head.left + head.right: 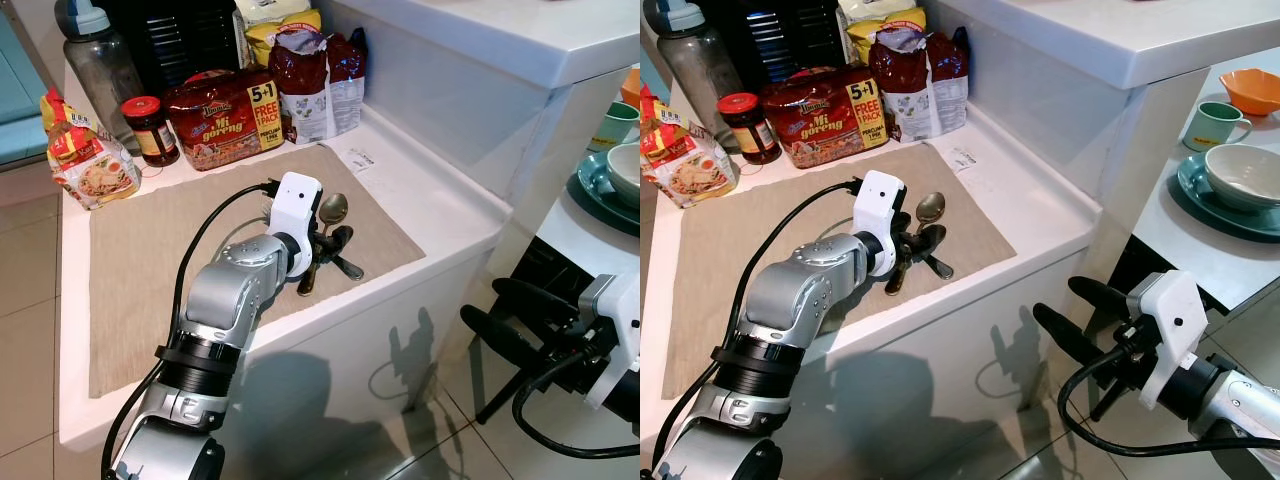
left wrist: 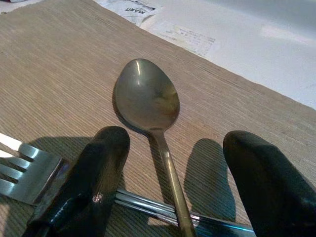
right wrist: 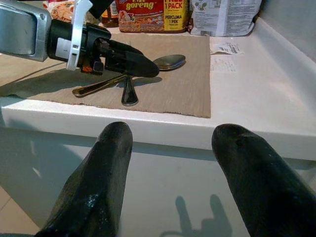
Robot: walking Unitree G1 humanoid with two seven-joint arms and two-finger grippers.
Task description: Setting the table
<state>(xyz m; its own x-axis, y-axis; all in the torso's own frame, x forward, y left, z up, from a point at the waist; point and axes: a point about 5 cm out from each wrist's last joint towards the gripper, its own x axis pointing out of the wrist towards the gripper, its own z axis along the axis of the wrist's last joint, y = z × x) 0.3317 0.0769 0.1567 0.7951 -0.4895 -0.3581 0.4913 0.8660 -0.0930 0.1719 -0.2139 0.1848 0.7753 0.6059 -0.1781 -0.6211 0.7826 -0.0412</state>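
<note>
A metal spoon (image 2: 145, 96) lies on a beige placemat (image 1: 150, 260) on the white counter, its bowl pointing toward the back wall. A fork (image 2: 19, 173) lies crosswise under the spoon's handle. My left gripper (image 2: 175, 143) is low over the mat and open. Its two black fingers (image 2: 98, 158) straddle the spoon's handle just behind the bowl, with nothing gripped. From the head camera the left gripper (image 1: 333, 240) covers most of both handles. My right gripper (image 1: 1058, 300) hangs open above the level of the counter's front edge, in front of the white cabinet face.
At the back of the counter stand a noodle multipack (image 1: 225, 115), a jar (image 1: 150, 128), a water bottle (image 1: 100, 60), a red bag (image 1: 310, 80) and a small noodle packet (image 1: 90, 160). A receipt (image 1: 355, 158) lies beside the mat. At right, a table holds a teal plate with bowl (image 1: 1245, 170), a mug (image 1: 1215, 122).
</note>
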